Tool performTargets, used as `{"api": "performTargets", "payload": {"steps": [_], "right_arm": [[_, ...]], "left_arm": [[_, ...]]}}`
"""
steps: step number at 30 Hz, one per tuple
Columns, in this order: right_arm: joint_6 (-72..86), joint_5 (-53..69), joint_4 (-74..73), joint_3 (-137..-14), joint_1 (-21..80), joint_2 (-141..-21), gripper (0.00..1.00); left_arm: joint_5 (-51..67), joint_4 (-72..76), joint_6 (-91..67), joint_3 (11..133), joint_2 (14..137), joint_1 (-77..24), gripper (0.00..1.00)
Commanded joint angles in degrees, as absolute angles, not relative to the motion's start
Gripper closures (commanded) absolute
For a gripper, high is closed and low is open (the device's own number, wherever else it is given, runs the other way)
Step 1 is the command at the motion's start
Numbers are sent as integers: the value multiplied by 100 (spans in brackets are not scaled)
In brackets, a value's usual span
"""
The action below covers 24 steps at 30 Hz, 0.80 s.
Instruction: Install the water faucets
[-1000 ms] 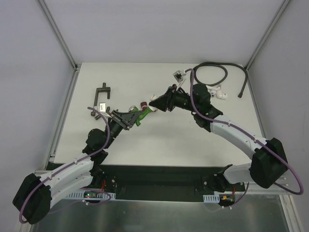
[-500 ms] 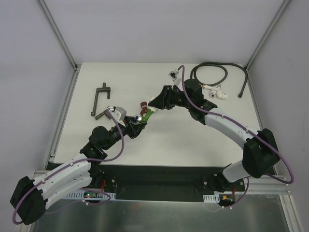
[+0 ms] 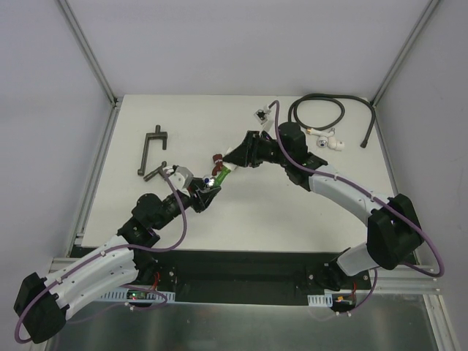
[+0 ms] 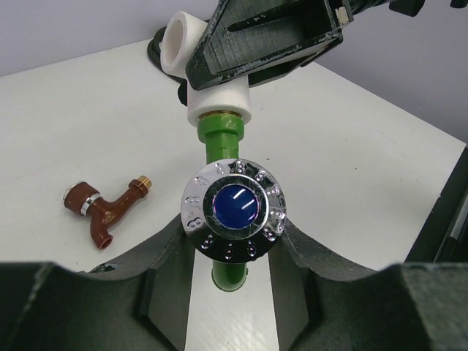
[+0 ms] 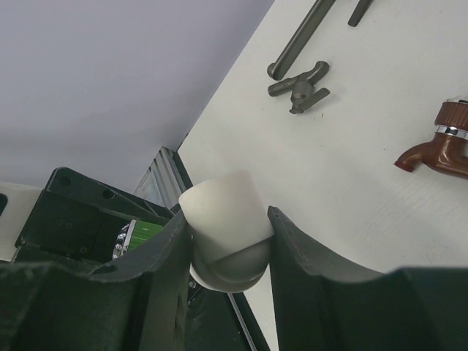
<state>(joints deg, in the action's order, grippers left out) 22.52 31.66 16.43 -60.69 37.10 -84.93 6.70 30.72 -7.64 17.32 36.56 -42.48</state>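
The bright green faucet hangs above the table between both grippers. In the left wrist view its green body enters a white elbow fitting by a brass collar. My left gripper is shut on the faucet's chrome handle, which has a blue centre. My right gripper is shut on the white elbow fitting and shows from above. The dark red faucet lies loose on the table beside them and also shows from above.
A black hose beside a white faucet lies coiled at the back right. A grey metal bracket and small grey parts lie at the left.
My left arm has drawn back toward its base and its wrist has turned with the green faucet. My right gripper moved slightly down with the elbow fitting. The red faucet has stayed put.
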Motion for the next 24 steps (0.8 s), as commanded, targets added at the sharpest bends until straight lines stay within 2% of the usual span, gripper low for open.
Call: {"api": "performTargets", "payload": {"steps": [1,6,12,13,16,20,24], "right_arm": [[2477,3120,2232,-5854,3726,-8394,98],[3031,3138,2846,-5643,3744,-8429,98],[3506,3112,3208,-5520,3797,-8516,98],[3550,3077,3252,-5511,3823,-8517,98],[3744,3024,3453,-5458,3885,-8587,98],[4042,2979,3787,-5353,3920,-8657,98],[4078,2866,3832,-5309,3964,-8631,98]], "left_arm": [[598,4419,-800,1811,3550,-4359,78],[571,4904,-782,1705,3761,-4359,63],[256,5413,-607,1574,3885,-4359,55],[168,5475,-580,1547,3885,-4368,50],[97,5713,-510,1477,3929,-4359,50],[114,5713,-510,1468,3981,-4359,56],[97,5669,-527,1415,3964,-4359,52]]}}
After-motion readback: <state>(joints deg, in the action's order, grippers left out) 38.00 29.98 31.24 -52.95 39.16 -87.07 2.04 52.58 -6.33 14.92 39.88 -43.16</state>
